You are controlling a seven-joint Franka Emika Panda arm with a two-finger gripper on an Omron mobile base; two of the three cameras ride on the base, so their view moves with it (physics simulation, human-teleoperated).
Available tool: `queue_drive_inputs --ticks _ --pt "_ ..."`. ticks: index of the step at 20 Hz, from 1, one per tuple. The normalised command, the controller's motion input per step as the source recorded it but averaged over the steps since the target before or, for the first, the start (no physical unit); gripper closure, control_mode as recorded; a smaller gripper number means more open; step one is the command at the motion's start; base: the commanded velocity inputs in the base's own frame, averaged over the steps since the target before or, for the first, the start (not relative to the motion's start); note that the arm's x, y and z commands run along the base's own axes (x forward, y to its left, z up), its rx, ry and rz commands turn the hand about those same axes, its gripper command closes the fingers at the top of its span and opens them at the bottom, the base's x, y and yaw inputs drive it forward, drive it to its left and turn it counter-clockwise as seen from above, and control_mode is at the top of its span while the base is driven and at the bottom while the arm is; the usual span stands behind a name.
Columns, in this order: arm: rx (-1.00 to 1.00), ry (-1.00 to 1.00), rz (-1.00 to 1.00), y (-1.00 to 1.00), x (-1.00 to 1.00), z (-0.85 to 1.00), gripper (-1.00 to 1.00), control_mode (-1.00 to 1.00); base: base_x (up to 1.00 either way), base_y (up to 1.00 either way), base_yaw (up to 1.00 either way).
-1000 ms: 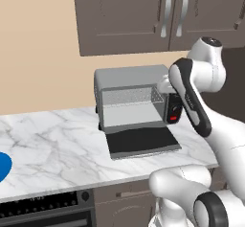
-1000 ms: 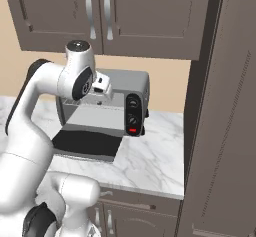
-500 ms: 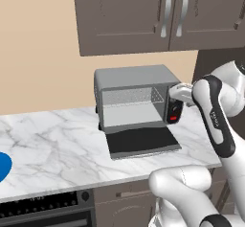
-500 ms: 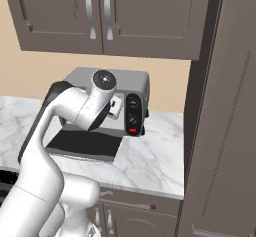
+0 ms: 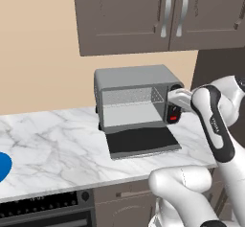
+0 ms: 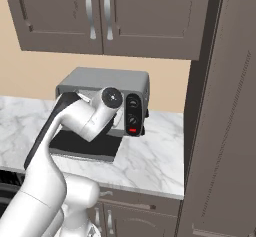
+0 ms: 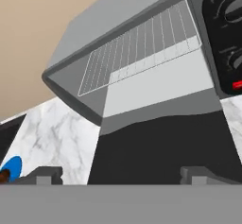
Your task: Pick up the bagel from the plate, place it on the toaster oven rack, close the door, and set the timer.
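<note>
Gripper gapes above the door; hand view catches the bagel.

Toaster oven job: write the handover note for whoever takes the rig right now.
Gripper: open, holding nothing, in front of the grey toaster oven.
Dark glass door: folded down flat on the marble counter.
Silvery wire rack: inside the cavity, bare.
Bright blue round plate: far left on the counter; the small brown bagel shows at its edge in the hand view.
Done: nothing yet.
Left: fetch the bagel, set it on the rack, close the door, set the timer.
</note>
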Motion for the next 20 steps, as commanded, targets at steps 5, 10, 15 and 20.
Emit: queue_drive_inputs --ticks 5,10,15,20 --pt "0.09 0.00 0.00 0.21 0.38 -0.17 -1.00 -1.00 0.00 0.00 0.00" --pt "0.08 0.00 -0.01 0.25 0.47 -0.18 -1.00 -1.00 0.00 0.00 0.00" --pt "0.08 0.01 -0.01 0.23 0.47 -0.23 -1.00 -1.00 0.00 0.00 0.00" --pt "0.08 0.01 -0.01 0.21 0.44 -0.23 -1.00 -1.00 0.00 0.00 0.00"
